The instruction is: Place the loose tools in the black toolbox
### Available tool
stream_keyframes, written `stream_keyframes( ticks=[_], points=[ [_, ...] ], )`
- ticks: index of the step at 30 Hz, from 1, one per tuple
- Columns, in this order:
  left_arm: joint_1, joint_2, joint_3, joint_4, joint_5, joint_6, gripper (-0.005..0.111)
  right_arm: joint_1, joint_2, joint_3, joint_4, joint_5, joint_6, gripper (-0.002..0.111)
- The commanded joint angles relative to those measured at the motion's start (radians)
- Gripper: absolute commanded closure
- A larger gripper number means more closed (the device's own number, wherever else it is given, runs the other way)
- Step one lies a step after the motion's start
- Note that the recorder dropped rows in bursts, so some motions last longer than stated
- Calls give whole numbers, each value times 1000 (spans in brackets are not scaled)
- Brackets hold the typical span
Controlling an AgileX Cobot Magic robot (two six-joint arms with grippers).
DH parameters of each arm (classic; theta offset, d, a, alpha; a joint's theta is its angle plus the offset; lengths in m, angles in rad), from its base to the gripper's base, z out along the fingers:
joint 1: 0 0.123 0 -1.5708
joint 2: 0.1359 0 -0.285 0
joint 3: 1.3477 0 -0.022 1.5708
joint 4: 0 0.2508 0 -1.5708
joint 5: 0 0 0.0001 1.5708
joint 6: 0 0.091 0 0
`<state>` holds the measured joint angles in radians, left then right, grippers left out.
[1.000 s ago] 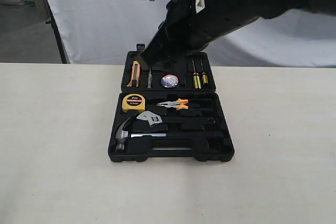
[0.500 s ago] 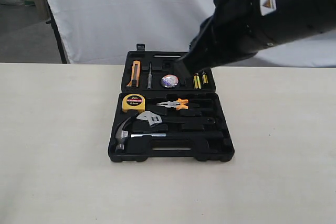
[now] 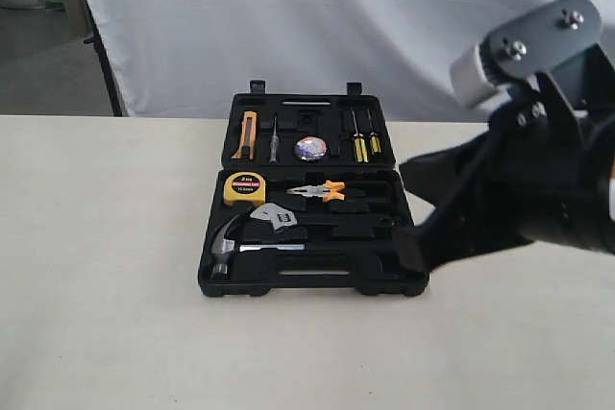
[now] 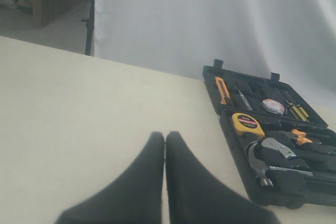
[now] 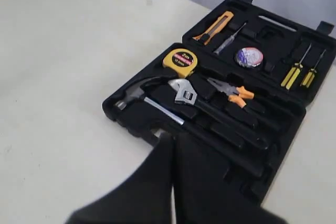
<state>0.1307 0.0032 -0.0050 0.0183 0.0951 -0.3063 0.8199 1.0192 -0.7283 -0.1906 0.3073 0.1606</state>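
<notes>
i saw the black toolbox lying open on the table. in its handle half, the hammer lay in the recess nearest the slot handle. the wrench lay just behind it, and behind that were the yellow tape measure and the orange pliers. the tape roll sat in the middle of the lid half. the right gripper had its fingers pressed together with nothing between them, near the toolbox's right front corner. the left gripper was also pinched together and empty, above the table, well apart from the toolbox's left side.
</notes>
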Motion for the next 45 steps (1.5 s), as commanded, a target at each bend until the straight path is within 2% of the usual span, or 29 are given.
stream_keyframes(
  ticks=[1, 4, 12, 20, 29, 38, 41, 45],
  points=[
    [25, -3, -3, 4, -7, -5, 106, -2, -90, 85, 6, -10, 8, 109],
    [25, -3, -3, 4, -7, -5, 106, -2, -140, 116, 15, -13, 13, 109],
    [25, -3, -3, 4, -7, -5, 106, -2, -167, 164, 191, -18, 56, 109],
    [25, -3, -3, 4, -7, -5, 106, -2, -221, 353, 238, -99, 60, 109],
    [25, -3, -3, 4, -7, -5, 106, -2, -460, 568, 236, -206, 68, 109],
    [25, -3, -3, 4, -7, -5, 106, -7, -676, 626, 253, -225, 88, 109],
    [25, -3, -3, 4, -7, -5, 106, -80, -746, 665, 253, -232, 88, 109],
    [25, -3, -3, 4, -7, -5, 106, -284, -813, 726, 253, -280, 98, 109]
  ],
)
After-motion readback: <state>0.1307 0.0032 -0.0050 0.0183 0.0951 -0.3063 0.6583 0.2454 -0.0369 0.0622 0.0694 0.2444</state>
